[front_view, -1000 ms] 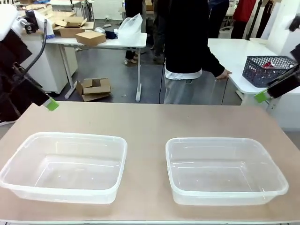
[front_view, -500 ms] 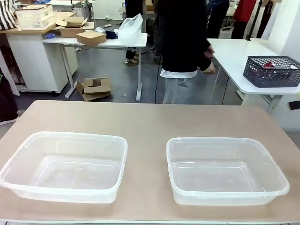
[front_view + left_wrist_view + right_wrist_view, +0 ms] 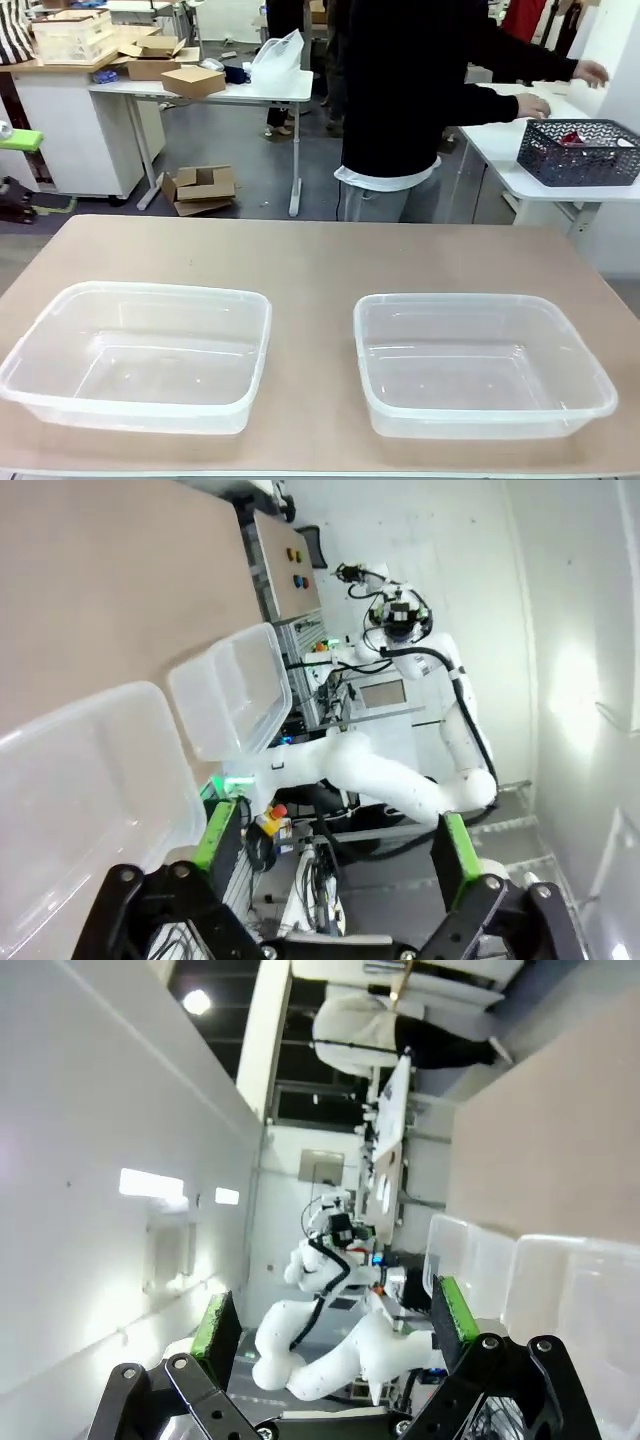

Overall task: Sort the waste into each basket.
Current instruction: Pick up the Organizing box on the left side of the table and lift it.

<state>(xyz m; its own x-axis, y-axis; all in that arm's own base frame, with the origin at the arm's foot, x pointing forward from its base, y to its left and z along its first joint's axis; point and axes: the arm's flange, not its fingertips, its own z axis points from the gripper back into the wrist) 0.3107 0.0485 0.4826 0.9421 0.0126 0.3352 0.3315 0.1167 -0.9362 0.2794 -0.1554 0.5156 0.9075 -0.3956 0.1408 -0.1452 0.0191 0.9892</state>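
On the brown table (image 3: 310, 250) sit the two see-through baskets, side by side and apart. The left basket (image 3: 140, 355) is on the table's left half and the right basket (image 3: 480, 365) on its right half, both close to the table's near edge and both upright with their thick rims level. Bare tabletop runs between them and behind them to the far edge.

Both grippers are held up off the table's ends, clear of the baskets. The left gripper (image 3: 337, 838) has its jaws spread wide with nothing between them. One of its green pads (image 3: 22, 140) juts in beyond the table's left end, above the tabletop. The right gripper (image 3: 335, 1318) is likewise spread wide and holds nothing, and its own camera looks back over the table from the other end.

Across the table's far edge stands a person (image 3: 400, 90) in a black top, turned away from the table to a white side table (image 3: 500, 150) past its far right corner. One hand (image 3: 530, 105) rests there beside a dark lattice basket (image 3: 578, 152); the other hand (image 3: 592, 72) reaches farther back. Something red (image 3: 572, 138) lies in the lattice basket, too small to tell what it is.
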